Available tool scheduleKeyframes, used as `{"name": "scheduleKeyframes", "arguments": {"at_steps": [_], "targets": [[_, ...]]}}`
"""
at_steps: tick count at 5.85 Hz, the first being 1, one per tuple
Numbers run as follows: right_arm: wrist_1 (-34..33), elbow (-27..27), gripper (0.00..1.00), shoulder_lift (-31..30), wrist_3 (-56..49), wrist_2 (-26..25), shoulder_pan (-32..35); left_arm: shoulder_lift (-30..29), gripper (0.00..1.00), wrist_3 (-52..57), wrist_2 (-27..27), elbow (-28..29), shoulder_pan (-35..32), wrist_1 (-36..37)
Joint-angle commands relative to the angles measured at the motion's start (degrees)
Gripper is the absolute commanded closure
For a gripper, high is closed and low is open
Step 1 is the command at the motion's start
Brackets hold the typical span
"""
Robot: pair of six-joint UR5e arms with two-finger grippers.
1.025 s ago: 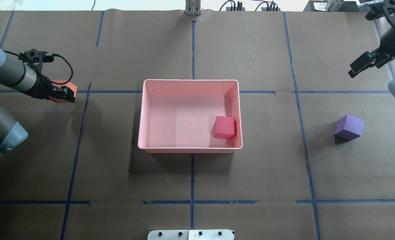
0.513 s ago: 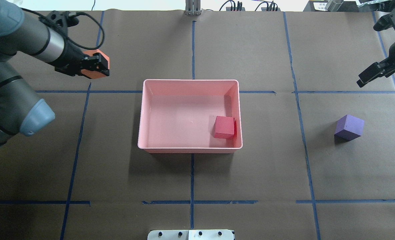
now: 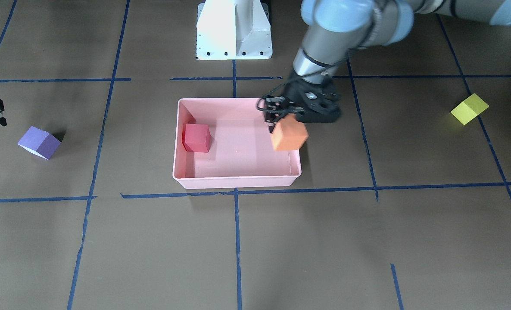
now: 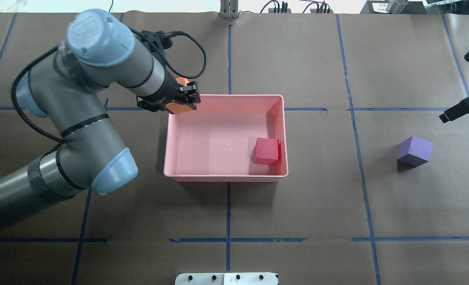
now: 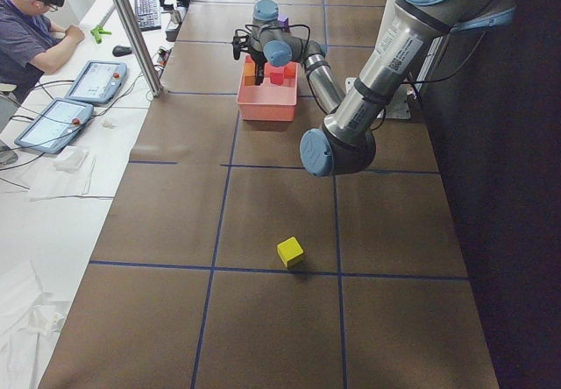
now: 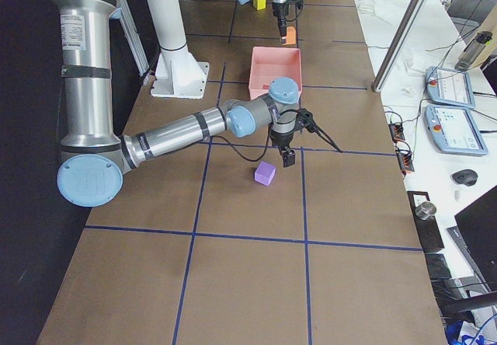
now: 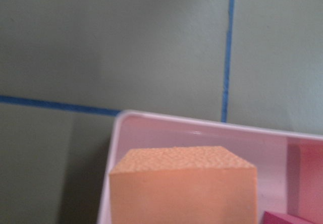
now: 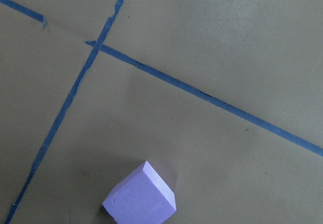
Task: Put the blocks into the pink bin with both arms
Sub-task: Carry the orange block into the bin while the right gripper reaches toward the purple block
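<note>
My left gripper is shut on the orange block and holds it over the far-left corner of the pink bin, above the rim. The left wrist view shows the orange block over the bin's corner. A red block lies inside the bin by its right wall. The purple block sits on the table far right. My right gripper is open and empty, raised just beyond the purple block. The yellow block lies far out on my left side.
The table is covered in brown paper with blue tape lines. The white pedestal base stands on the near side of the bin. An operator sits at a side desk with tablets beyond the table's far edge.
My left arm swung right with the orange block, from the table's left side to above the bin's far-left corner. My right gripper drifted right and nearer to the purple block.
</note>
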Motion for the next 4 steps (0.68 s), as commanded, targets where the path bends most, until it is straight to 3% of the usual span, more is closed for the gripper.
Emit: {"name": "scheduleKeyframes", "arguments": {"at_steps": [1, 3, 4], "targets": [[7.71, -0.37, 0.0, -4.71, -0.51, -0.06, -2.45, -0.95, 0.0, -0.03, 15.13, -1.08, 10.32, 3.31], [7.82, -0.19, 0.0, -4.11, 0.36, -0.5, -7.03, -0.15, 0.0, 0.15, 15.1, -1.97, 10.37, 3.22], [7.82, -0.19, 0.0, -4.11, 10.64, -0.59, -7.91, 0.46, 0.0, 0.15, 15.19, -1.97, 10.45, 3.13]]}}
